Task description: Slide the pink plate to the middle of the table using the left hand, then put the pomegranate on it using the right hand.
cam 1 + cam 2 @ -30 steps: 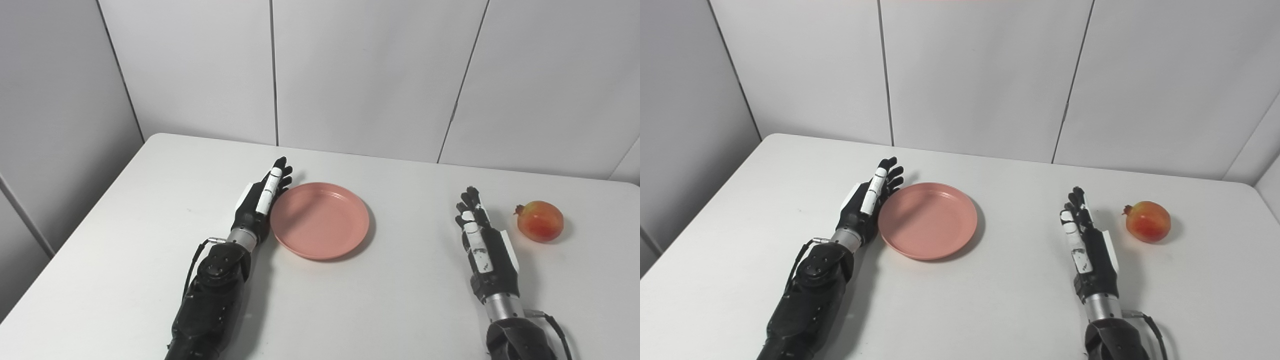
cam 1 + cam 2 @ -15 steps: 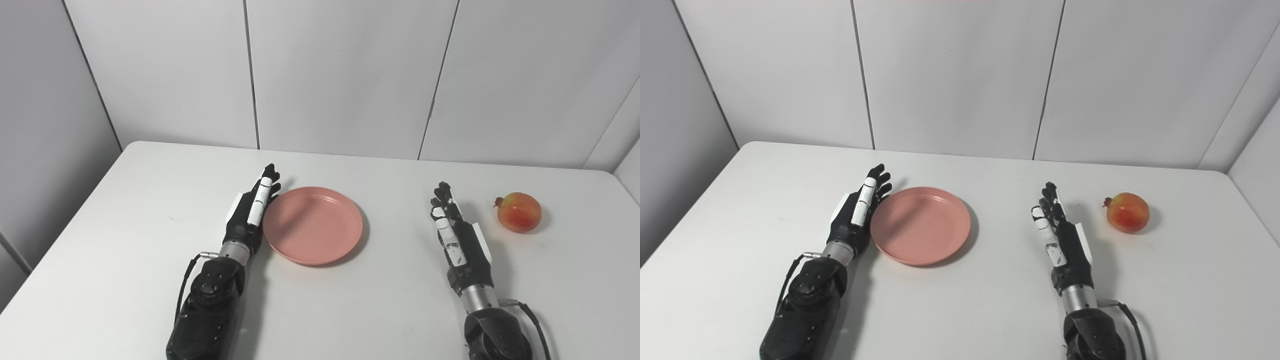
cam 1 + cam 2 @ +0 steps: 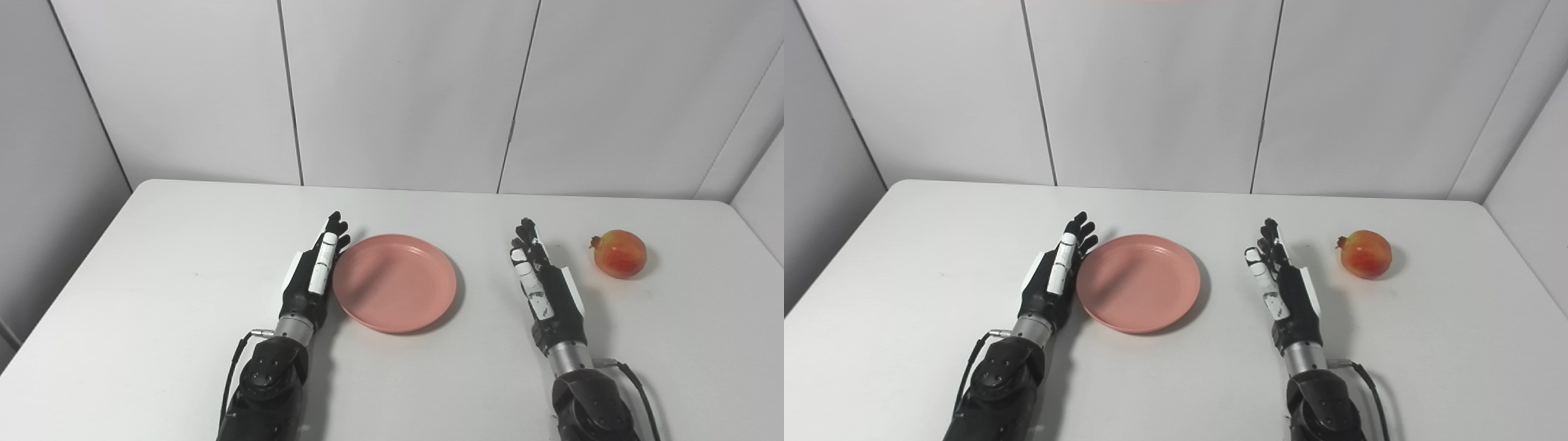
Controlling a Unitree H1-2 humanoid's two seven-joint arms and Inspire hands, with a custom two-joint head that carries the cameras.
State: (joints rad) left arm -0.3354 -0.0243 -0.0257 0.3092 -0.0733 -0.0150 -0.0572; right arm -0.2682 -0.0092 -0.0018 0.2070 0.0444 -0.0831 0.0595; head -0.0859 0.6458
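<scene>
L hand (image 3: 311,277) is lying edge-on at frame ctr-left w/ fingers straight and released, grasping nothing, its side touching the left rim of the pink plate (image 3: 395,283), which is sitting flat on the white table (image 3: 153,275) just left of frame ctr. R hand (image 3: 544,283) is resting at ctr-right, fingers likewise extended and empty, pointing toward the top of the frame. Pomegranate (image 3: 619,253) is sitting on the table at frame right, near R hand but not touching it.
</scene>
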